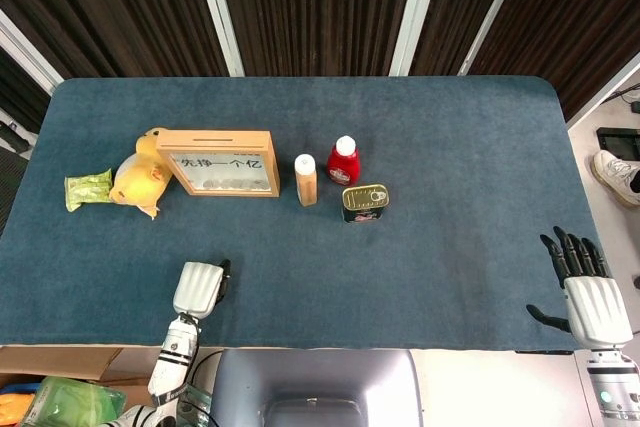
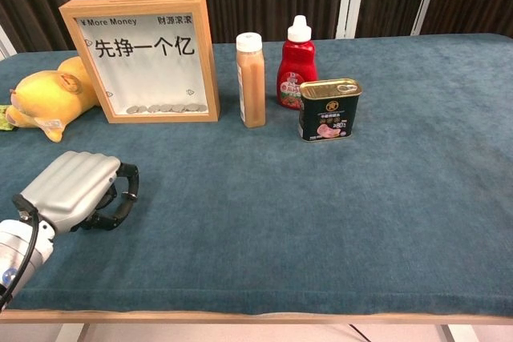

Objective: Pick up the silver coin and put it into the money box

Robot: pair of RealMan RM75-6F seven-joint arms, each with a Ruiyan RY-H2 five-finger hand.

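The money box (image 1: pixel 218 162) (image 2: pixel 144 58) is a wooden frame with a white front, a slot on top and several coins lying at its bottom. It stands at the left middle of the table. My left hand (image 1: pixel 198 287) (image 2: pixel 76 190) rests low at the front left edge, fingers curled in against the thumb. The silver coin seen pinched there earlier is hidden inside that curl, and no coin lies on the cloth. My right hand (image 1: pixel 590 292) hangs off the table's right front corner with its fingers spread and nothing in it.
A yellow plush duck (image 1: pixel 140 179) (image 2: pixel 48 94) and a green packet (image 1: pixel 88 189) lie left of the box. To its right stand an orange bottle (image 1: pixel 306 180) (image 2: pixel 251 80), a red ketchup bottle (image 1: pixel 343 160) (image 2: pixel 297 64) and a dark can (image 1: pixel 365 202) (image 2: pixel 329 110).
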